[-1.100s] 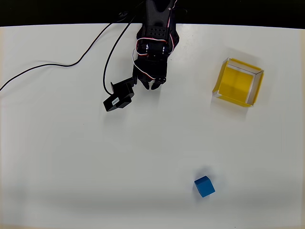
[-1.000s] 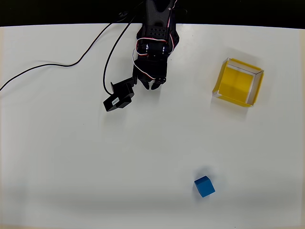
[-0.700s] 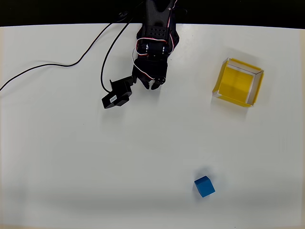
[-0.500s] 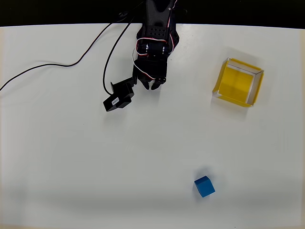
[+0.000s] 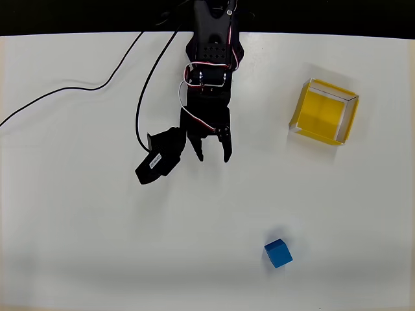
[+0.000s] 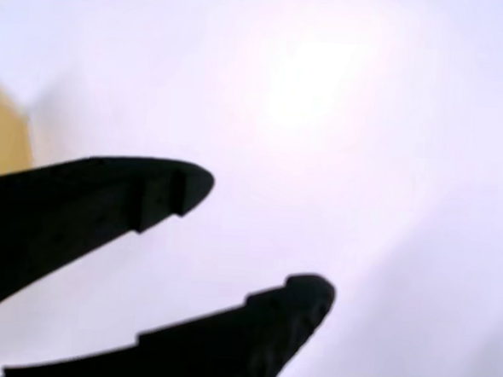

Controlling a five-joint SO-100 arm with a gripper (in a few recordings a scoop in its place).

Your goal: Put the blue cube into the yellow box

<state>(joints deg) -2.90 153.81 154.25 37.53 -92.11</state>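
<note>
My claw (image 5: 213,157) has just pushed out from its tucked spot near the back of the bench (image 5: 78,214), reaching forward over the white surface; a second ago it sat well closer to my base. I take that as the start of the approach, nothing gripped so far. The jaws stand parted with only bench between them, as the wrist view (image 6: 257,240) shows too.

In the overhead view the blue cube (image 5: 278,253) lies well apart from my claw, lower in the picture and to the right, untouched on the bench near its front edge. The yellow box (image 5: 324,111) sits near the right side, level with my wrist, open and with nothing in it. I still need to extend further and swing right to get over the cube.
</note>
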